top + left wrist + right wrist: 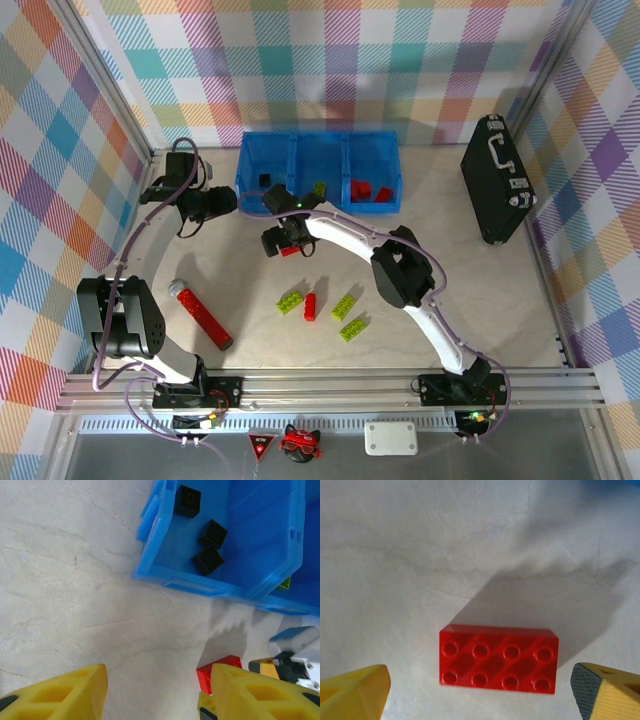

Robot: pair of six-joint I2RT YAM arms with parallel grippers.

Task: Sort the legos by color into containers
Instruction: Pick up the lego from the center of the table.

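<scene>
R gripper (477, 680) just in front of bins (325, 155), fingers wide apart; red brick (497, 657) lies between them, untouched. L gripper (155, 690) by bins' left end, fingers apart, empty.

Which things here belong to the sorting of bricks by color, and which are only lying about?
For the job:
- red bricks
- green bricks
- black bricks, already in a bin
- blue bins

Only lying about:
- black case
- long red bar
</scene>
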